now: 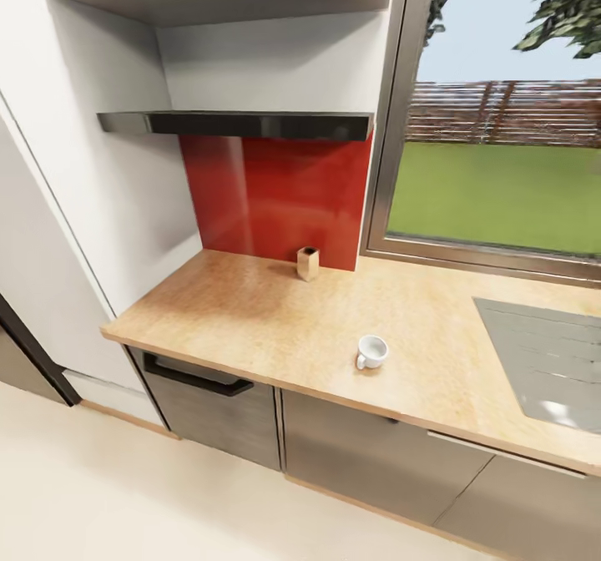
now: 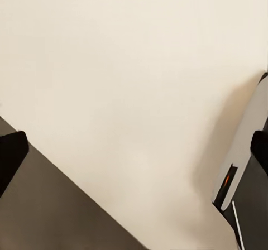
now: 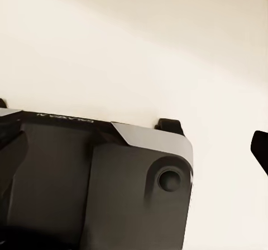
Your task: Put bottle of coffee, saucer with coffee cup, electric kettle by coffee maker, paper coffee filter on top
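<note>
Bright, even daylight enters by the window [image 1: 501, 169]; the red backsplash [image 1: 275, 198] carries soft glare. Wrist views look slightly soft, perhaps blurred, with faint floor shadows.

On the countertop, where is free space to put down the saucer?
Bare worktop lies between the coffee cup and the small wooden block, and from the cup leftward to the countertop end by the white wall. Rightward, the steel sink takes the room.

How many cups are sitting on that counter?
1. A white coffee cup stands on the kitchen countertop near its front edge, left of the sink.
</note>
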Controlling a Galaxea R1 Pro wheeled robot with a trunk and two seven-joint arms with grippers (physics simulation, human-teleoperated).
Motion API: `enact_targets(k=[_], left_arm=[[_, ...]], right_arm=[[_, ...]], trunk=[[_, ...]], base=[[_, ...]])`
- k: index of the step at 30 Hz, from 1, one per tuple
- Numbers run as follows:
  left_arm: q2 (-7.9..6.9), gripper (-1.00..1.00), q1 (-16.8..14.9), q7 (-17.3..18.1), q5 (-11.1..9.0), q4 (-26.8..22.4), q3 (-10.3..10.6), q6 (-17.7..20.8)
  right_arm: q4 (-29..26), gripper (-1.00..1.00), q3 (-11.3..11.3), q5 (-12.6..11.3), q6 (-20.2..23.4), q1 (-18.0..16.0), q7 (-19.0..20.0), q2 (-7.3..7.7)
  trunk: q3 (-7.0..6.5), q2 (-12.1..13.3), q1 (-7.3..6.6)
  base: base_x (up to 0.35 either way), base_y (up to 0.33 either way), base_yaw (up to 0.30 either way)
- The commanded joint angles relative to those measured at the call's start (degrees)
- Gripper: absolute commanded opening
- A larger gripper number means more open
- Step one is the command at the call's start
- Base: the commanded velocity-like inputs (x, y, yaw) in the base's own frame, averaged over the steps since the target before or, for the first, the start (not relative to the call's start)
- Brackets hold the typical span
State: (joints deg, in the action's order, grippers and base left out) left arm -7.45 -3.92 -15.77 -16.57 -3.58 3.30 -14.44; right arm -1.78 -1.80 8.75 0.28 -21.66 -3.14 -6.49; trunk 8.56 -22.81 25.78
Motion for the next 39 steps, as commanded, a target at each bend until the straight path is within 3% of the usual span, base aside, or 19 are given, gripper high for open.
enact_targets(k=[1, 6, 9, 13, 20, 24, 26, 27, 29, 33, 36, 39], left_arm=[[-0.05, 1.0, -0.17, -0.15, -0.37, -0.07, 0.37, -0.14], [0.14, 1.0, -0.53, -0.21, 0.07, -0.32, 0.49, -0.19], [0.21, 1.0, -0.61, -0.2, 0.19, -0.4, 0.55, -0.04], [0.19, 1.0, -0.69, -0.17, -0.23, -0.39, 0.5, 0.58], [0.24, 1.0, -1.43, 0.13, 0.0, -0.37, 0.53, 0.88], [0.06, 1.0, -1.79, 0.04, 0.26, -0.35, 0.63, 0.9], [0.07, 1.0, -1.84, 0.04, 0.33, -0.31, 0.65, 0.91], [0.07, 1.0, -1.85, 0.04, 0.34, -0.31, 0.65, 0.91], [0.07, 1.0, -1.87, 0.07, 0.32, -0.29, 0.66, 0.95], [0.07, 1.0, -1.88, 0.19, 0.31, -0.29, 0.66, 0.99], [0.04, 1.0, -1.88, 0.27, 0.31, -0.28, 0.66, 0.99], [0.0, 1.0, -1.88, 0.32, 0.31, -0.26, 0.7, 1.0]], right_arm=[[-0.01, 1.0, -0.18, 0.57, 0.01, -0.05, -0.27, -0.06], [-1.86, 1.0, -0.15, 0.5, -0.01, -0.05, -0.24, -0.43], [-6.96, 1.0, -0.11, 0.49, -0.03, -0.05, -0.11, -0.97], [-13.87, 1.0, -0.01, 0.5, -0.33, -0.05, -0.04, -3.51], [-22.01, 1.0, 0.93, 0.48, -5.5, -0.05, 0.11, -3.51], [-24.48, 1.0, 7.46, 0.48, -8.86, -0.05, 0.21, -3.51], [-26.44, 1.0, 13.57, 0.44, -9.94, -0.05, 1.22, -3.51], [-27.02, 1.0, 15.13, 0.39, -10.1, -0.05, 1.78, -3.51], [-29.78, 1.0, 20.38, 0.25, -10.48, -0.05, 5.05, -3.51], [-36.92, 1.0, 24.87, 0.15, -10.47, -0.05, 12.19, -3.51], [-44.77, 1.0, 25.89, 0.1, -10.13, -0.05, 15.72, -3.51], [-50.08, 1.0, 26.14, 0.06, -8.78, -0.05, 16.49, -3.51]], trunk=[[0.11, -0.13, 0.02], [0.09, -0.13, 0.02], [0.09, -0.13, 0.02], [0.09, -0.13, 0.02], [0.09, -0.13, 0.02], [0.09, -0.13, 0.02], [0.09, -0.13, 0.02], [0.09, -0.13, 0.02], [0.09, -0.13, 0.02], [0.09, -0.13, 0.02], [0.09, -0.13, 0.02], [0.09, -0.13, 0.02]], base=[[-0.154, 0.142, -0.186], [-0.057, 0.053, -0.069], [-0.012, 0.011, -0.014], [-0.003, 0.003, -0.004], [0.0, 0.0, 0.0], [0.0, 0.0, 0.0], [0.0, 0.0, 0.0], [0.0, 0.0, 0.0], [0.0, 0.0, 0.0], [0.0, 0.0, 0.0], [0.0, 0.0, 0.0], [0.0, 0.0, 0.0]])
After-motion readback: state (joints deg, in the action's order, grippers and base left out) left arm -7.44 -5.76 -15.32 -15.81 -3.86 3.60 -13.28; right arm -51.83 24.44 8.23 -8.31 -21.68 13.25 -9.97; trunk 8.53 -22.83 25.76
